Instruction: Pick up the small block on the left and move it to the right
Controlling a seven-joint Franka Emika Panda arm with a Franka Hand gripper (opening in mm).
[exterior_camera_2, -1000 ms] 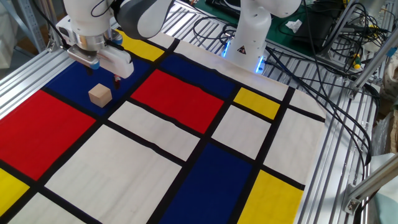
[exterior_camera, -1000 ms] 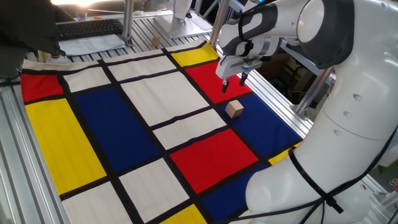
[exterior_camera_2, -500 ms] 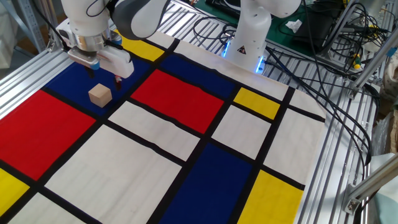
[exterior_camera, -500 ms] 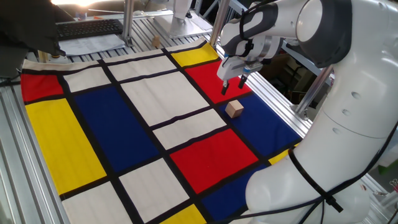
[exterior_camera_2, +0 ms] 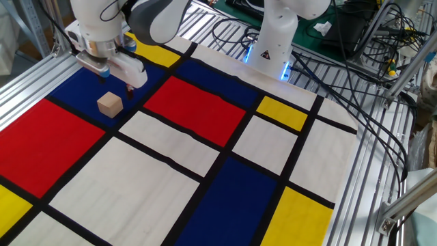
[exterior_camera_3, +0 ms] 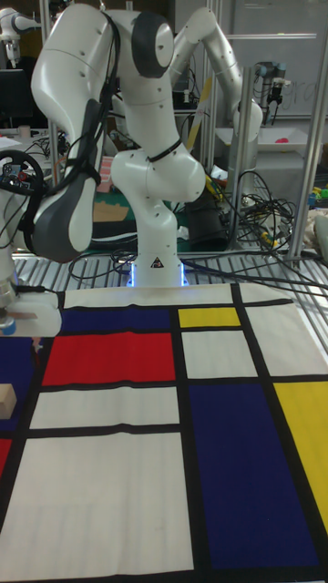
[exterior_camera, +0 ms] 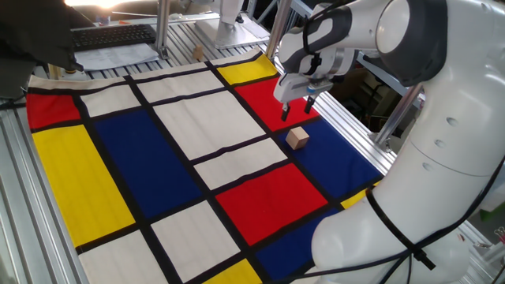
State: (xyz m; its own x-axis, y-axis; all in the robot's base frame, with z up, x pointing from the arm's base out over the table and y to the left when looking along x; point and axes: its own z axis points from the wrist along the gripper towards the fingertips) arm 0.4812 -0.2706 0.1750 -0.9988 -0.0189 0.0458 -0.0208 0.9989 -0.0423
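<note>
Look at your hand first. Its two fingers point down and stand apart, with nothing between them, so the hand is released and holds nothing. In the other fixed view the hand hangs in the air over the cloth, and you can see one dark fingertip clearly; the other one is hard to see there. In the tall fixed view only the edge of the hand shows at the left side, too little to tell much.

The small block sits just below the hand and a little toward the robot's base. It does not touch the fingers. It lies flat on the cloth, on a blue patch, right next to the black line that edges a red patch. In the other fixed view the small block is near the dark fingertip, but apart from it. In the tall fixed view the small block peeks in at the left edge.

Around the block spreads the checked cloth with red, blue, yellow and white patches and black lines. The cloth covers the desk, which has metal rails along its sides. The white robot arm rises beside the block, and its base stands at the edge of the cloth.
</note>
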